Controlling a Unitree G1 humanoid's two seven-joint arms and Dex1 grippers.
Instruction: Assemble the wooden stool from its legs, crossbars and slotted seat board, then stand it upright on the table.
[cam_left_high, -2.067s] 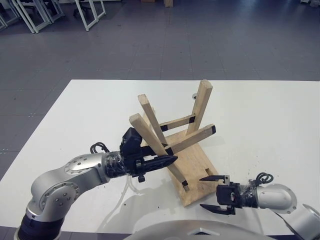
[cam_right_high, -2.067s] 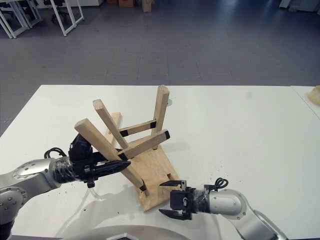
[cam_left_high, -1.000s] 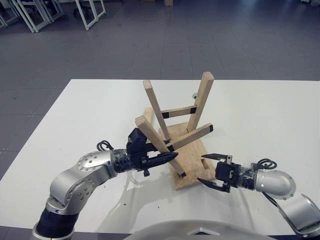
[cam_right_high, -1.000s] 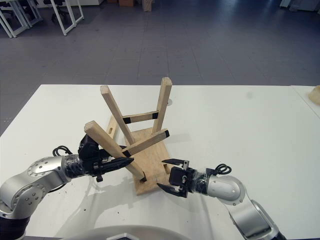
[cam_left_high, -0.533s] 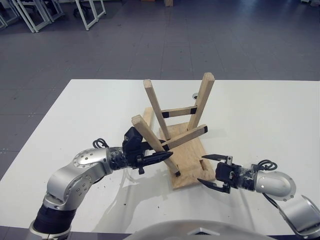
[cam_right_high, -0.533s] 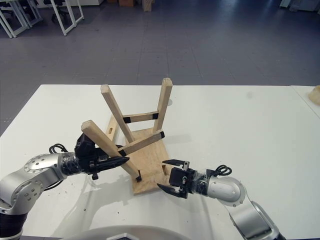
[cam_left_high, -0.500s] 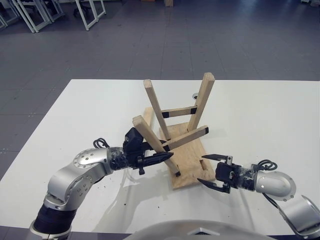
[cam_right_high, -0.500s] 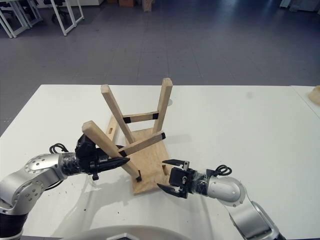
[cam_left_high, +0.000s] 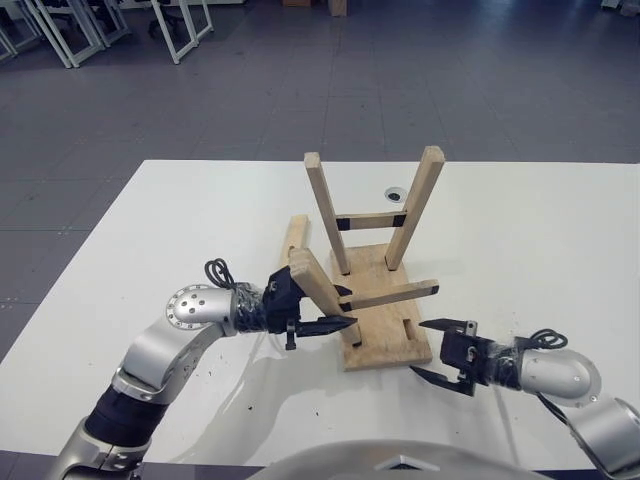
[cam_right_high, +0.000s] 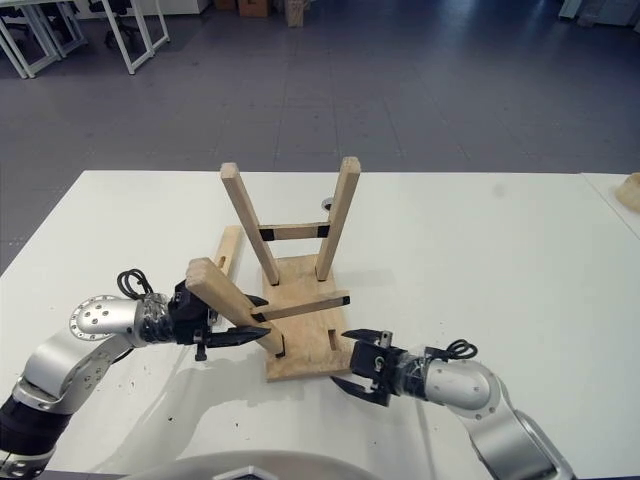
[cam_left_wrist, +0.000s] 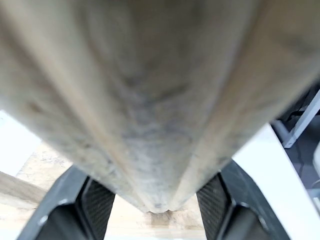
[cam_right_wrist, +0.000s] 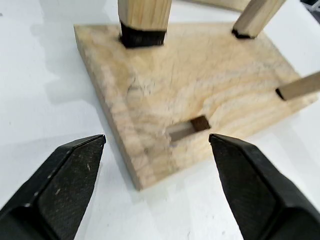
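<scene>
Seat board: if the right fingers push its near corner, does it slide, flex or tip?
Likely stiff: the seat board looks like thick solid wood, so little flex. It lies flat on the smooth white table, so it would probably slide, not tip. The left gripper is shut on the near leg slotted into it, which may make it pivot.

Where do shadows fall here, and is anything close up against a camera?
Left eye view: the left claw and the leg it grips cast soft shadows on the table toward the robot. Left wrist view: that leg hangs close before the camera, its near face dim. Right wrist view: the seat board shades the table beside it.
</scene>
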